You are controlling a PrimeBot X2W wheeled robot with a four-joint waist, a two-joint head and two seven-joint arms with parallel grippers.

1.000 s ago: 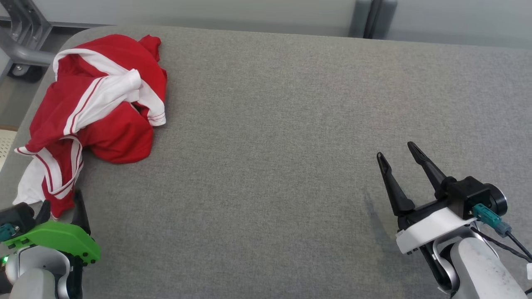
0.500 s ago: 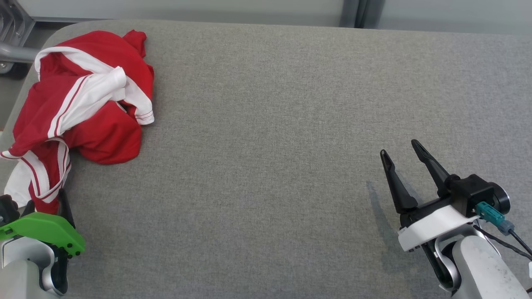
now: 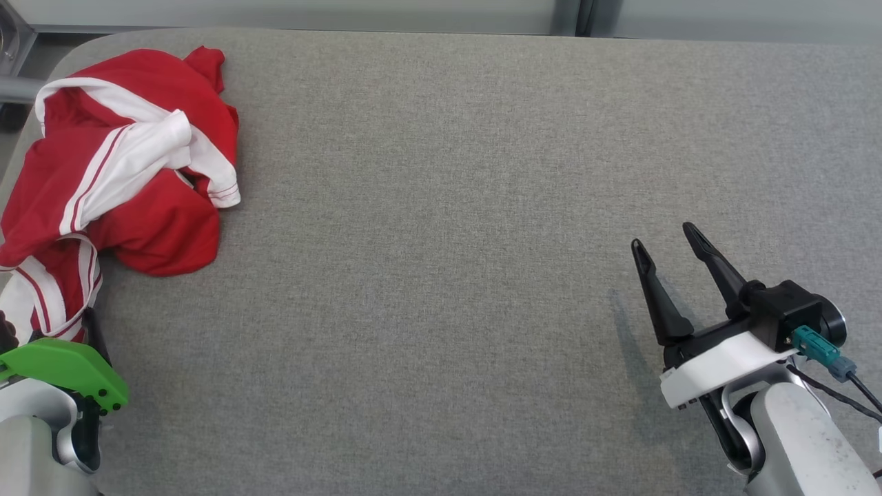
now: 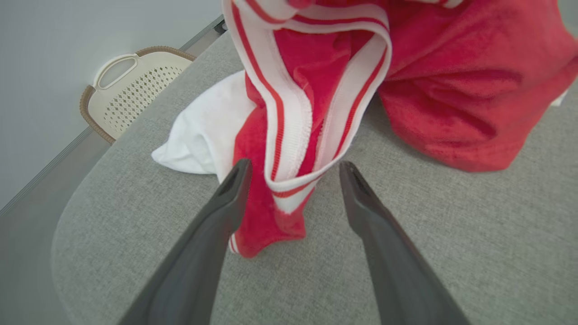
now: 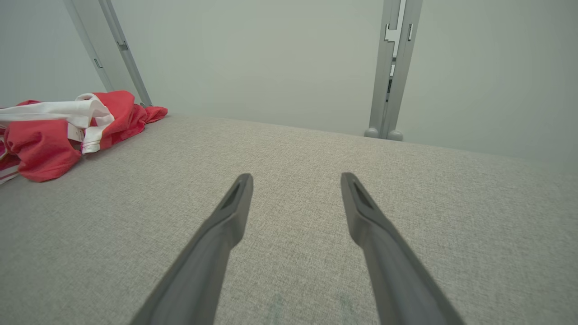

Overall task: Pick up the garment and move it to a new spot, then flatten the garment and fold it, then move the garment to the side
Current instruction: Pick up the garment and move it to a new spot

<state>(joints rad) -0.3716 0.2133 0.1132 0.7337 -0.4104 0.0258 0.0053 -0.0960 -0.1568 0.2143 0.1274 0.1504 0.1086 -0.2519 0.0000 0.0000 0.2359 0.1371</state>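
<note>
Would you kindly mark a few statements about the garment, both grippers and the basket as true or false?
1. The garment lies crumpled at the robot's left end of the grey surface. True.
2. The left gripper is shut on the garment. False: its jaws stand open, and in the left wrist view the garment's striped edge shows between them.
3. The right gripper is open and holds nothing. True.
4. The garment is folded flat. False: it is bunched in a heap.
5. The basket stands on the grey surface. False: it sits off the surface, past its edge.
</note>
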